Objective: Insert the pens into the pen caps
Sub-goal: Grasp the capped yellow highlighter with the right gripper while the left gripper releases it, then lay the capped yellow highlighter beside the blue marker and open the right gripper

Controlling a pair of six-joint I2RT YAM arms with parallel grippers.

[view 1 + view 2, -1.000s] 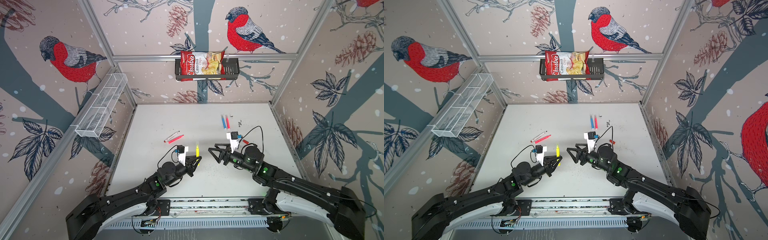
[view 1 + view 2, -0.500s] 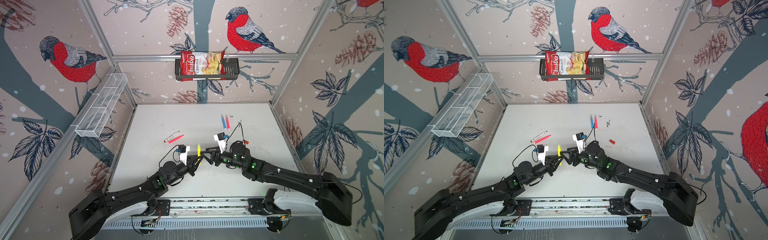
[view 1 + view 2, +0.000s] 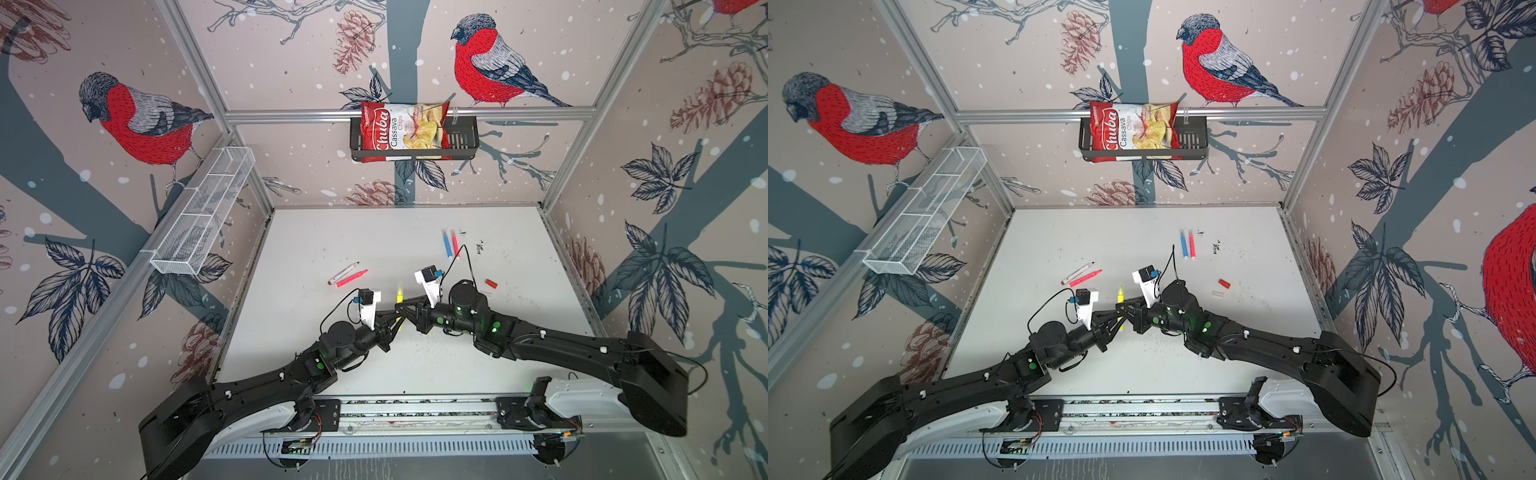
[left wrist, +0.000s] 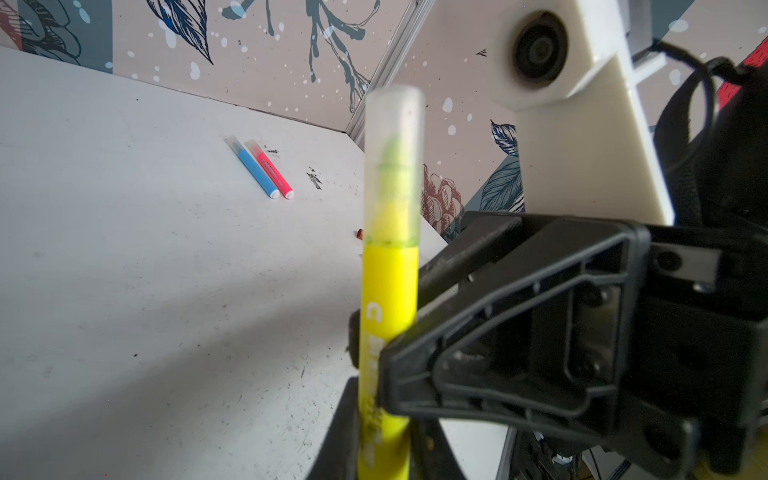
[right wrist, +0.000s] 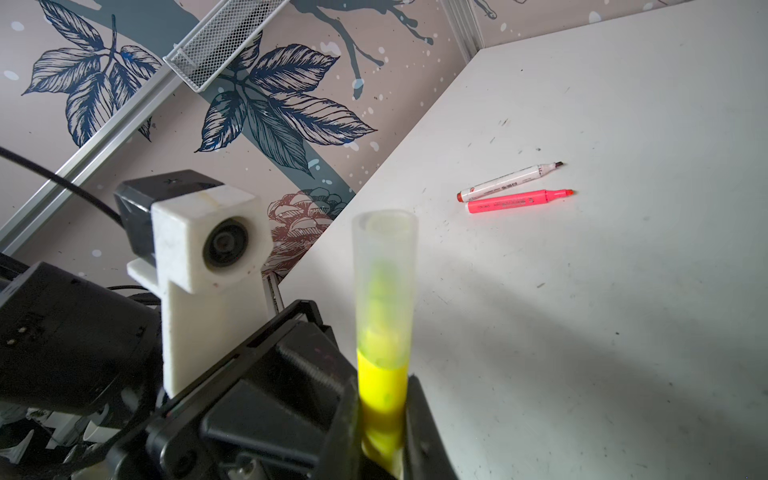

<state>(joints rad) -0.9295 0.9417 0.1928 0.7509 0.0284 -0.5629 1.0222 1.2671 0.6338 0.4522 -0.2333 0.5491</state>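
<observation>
2 grips now clamp the yellow pen (image 4: 388, 286): right fingers (image 4: 478, 332) have just clenched its barrel beside the left fingers (image 4: 343, 436), cap (image 4: 395, 137) on, so a handover looks likely.

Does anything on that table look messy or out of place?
Yes: black marks smudge the table beside the capped blue pen and pink pen. The red cap lies alone, far across from the uncapped white marker it seems to belong to.
</observation>
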